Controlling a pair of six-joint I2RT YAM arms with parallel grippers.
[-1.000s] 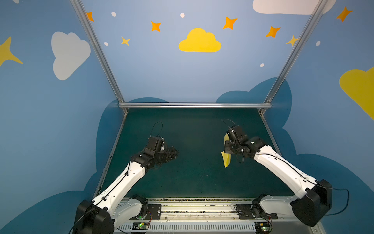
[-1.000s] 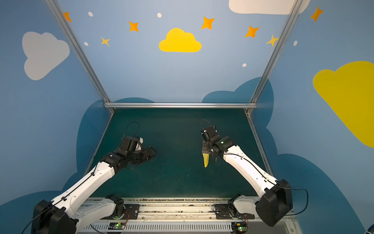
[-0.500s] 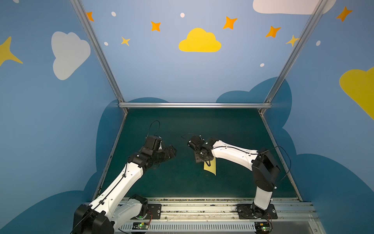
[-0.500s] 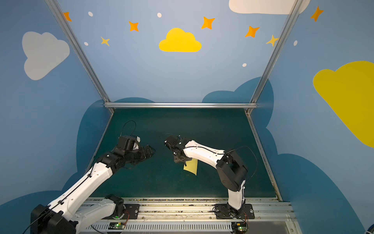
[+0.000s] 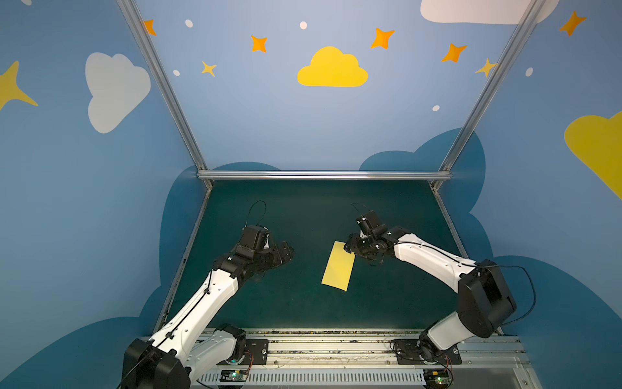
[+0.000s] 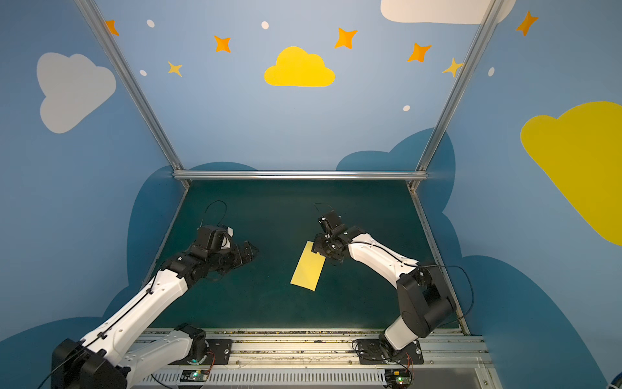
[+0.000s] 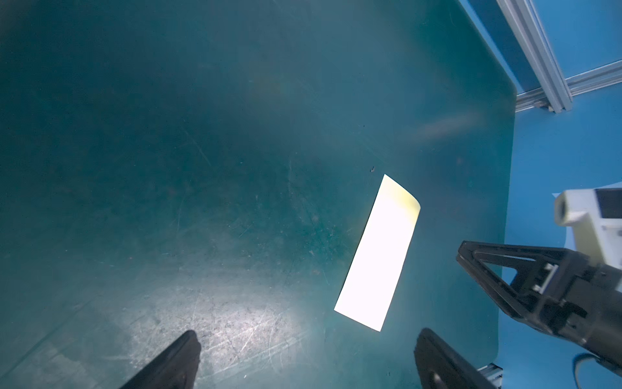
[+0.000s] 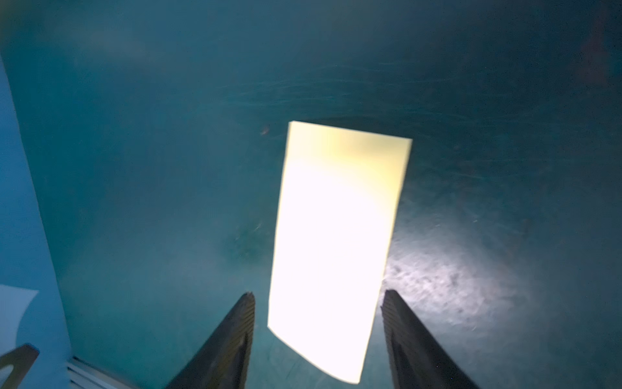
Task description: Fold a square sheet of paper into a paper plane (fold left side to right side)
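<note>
Right end effector released the paper sheet, now lying flat right of surface centre, jaws apart at its far end; left end effector wide open; light, floppy, so pinch a corner.

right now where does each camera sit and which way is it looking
both top views: high behind both arms, facing forward and down over the green mat.
left wrist: looks past the left gripper at the yellow paper and the right gripper.
right wrist: looks down between its fingers onto the paper.
shared: the paper.
</note>
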